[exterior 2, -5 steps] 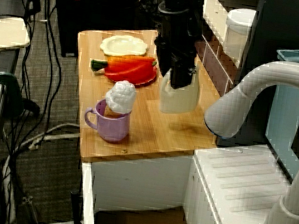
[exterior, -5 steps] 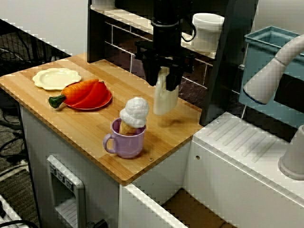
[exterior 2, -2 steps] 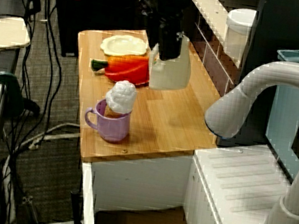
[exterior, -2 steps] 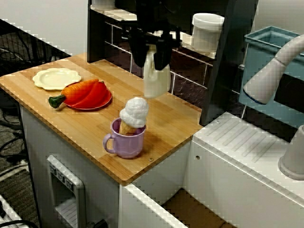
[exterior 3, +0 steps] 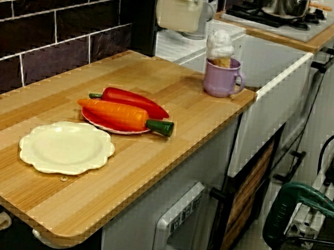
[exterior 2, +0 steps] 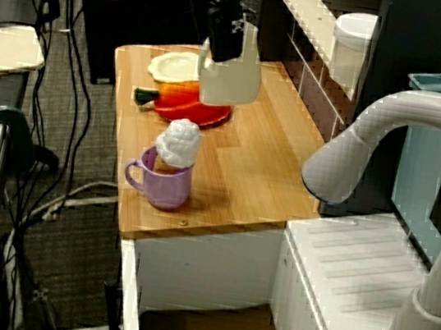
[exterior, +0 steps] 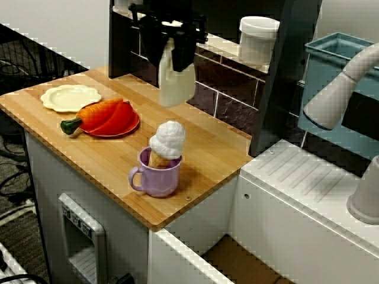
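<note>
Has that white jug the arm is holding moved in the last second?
Yes. In the front view the white jug rose higher above the counter and swung left, toward the red plate.

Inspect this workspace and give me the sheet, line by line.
Surface: wooden counter, striped planks.
Job's things: cream jug, held clear above the counter.
Clutter: purple mug with ice-cream cone; carrot and red pepper on a red plate; empty pale plate.
Grippers: gripper shut on the jug's top.
Cables: cables low beside the counter.
Surroundings: white canister; faucet; white sink unit.
</note>
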Controlling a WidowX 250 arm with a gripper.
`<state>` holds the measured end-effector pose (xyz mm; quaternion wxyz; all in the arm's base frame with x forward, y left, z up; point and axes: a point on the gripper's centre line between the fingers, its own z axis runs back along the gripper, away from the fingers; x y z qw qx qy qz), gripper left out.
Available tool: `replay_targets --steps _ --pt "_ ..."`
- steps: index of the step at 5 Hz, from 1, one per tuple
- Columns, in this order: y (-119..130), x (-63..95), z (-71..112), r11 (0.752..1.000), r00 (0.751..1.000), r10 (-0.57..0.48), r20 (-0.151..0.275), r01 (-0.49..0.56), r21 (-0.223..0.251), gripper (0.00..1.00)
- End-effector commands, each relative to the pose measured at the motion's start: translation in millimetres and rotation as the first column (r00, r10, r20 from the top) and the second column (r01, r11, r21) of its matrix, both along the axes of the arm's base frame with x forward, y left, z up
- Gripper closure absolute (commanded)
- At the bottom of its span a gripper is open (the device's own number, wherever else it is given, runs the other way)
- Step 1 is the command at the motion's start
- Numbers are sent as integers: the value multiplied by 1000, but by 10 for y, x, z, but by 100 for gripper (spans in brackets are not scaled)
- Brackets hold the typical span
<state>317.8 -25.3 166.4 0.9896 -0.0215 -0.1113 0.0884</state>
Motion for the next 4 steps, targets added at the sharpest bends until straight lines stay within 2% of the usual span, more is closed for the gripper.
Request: replay_targets --steps 1,2,4 --pt "-13 -303 257 995 994 -90 56 88 51 100" --pt "-62 -420 257 987 989 -129 66 122 102 100" --pt "-104 -622 231 955 970 -221 102 194 224 100"
